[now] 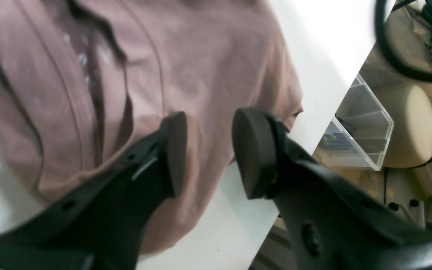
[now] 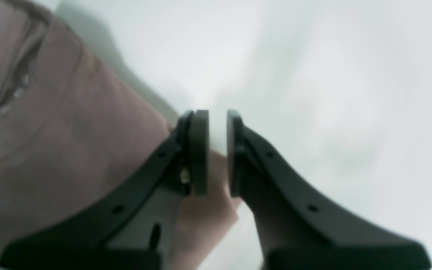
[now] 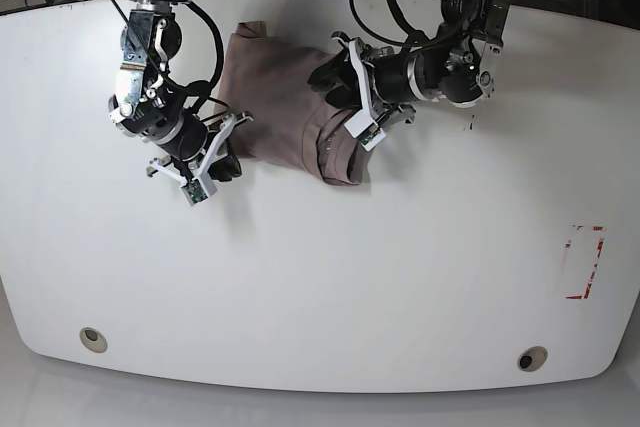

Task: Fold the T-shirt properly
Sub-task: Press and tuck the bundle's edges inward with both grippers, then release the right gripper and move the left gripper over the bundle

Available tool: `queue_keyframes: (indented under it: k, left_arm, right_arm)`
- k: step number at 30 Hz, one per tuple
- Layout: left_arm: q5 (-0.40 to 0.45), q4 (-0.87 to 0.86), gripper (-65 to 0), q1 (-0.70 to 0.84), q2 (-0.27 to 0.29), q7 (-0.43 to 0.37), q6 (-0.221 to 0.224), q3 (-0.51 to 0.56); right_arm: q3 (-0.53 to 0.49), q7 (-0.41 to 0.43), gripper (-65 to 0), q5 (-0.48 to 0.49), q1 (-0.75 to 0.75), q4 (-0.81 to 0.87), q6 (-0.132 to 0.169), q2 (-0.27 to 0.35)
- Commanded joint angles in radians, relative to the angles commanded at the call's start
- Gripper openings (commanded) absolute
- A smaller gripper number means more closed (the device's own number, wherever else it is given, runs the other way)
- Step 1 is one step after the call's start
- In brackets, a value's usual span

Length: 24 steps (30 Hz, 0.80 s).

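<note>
T-shirt (image 3: 285, 107) bunched toward the far edge of the table (image 3: 330, 287). Left gripper (image 1: 208, 150) above its right side, jaws apart, empty. Right gripper (image 2: 217, 150) at its left corner, narrowly parted. Risk: pinching several layers, dragging folds askew.

One T-shirt (image 3: 285, 97) lies on one white table (image 3: 320, 277), flanked by two arms, each ending in one gripper: the left gripper (image 3: 335, 72) over the shirt's side nearest the table's red mark (image 3: 583, 262), the right gripper (image 3: 222, 152) at the shirt's opposite edge. Each gripper carries two black fingers. Two round holes sit in the table below the shirt, one (image 3: 92, 338) toward the right arm's side and one (image 3: 531, 358) toward the left. Off the table's edge stand one clear bin (image 1: 362, 127) and one beige stool (image 1: 407, 123).
</note>
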Motion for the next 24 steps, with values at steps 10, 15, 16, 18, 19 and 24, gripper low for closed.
queue_keyframes:
  k: [10,15,16,18,19,24]
  left_arm:
    - [0.002,-0.172,-41.9,-0.063,-0.028,0.000,0.002,0.008]
    - [0.002,-0.367,-41.9,-0.163,-0.035,0.000,0.000,0.008]
    - [0.002,-0.399,-41.9,-0.183,-0.037,0.000,0.000,0.008]
    - [0.002,-0.450,-41.9,-0.226,-0.055,-0.002,0.000,0.009]
    - [0.002,-0.466,-41.8,-0.242,-0.061,-0.002,0.000,0.014]
    - [0.002,-0.522,-41.8,-0.358,-0.072,-0.002,0.000,0.084]
  right_arm:
    - [-0.003,0.038,-56.6,-0.002,-0.048,-0.041,0.000,0.000]
    - [-0.003,0.163,-56.6,-0.002,-0.074,-0.146,0.002,0.015]
    - [-0.005,0.175,-56.6,-0.002,-0.078,-0.160,0.002,0.025]
    - [-0.005,0.190,-56.9,-0.002,-0.094,-0.175,0.002,0.031]
    - [-0.005,0.193,-56.9,-0.002,-0.100,-0.176,0.002,0.029]
    - [-0.005,0.206,-56.9,0.006,-0.153,-0.175,0.002,0.028]
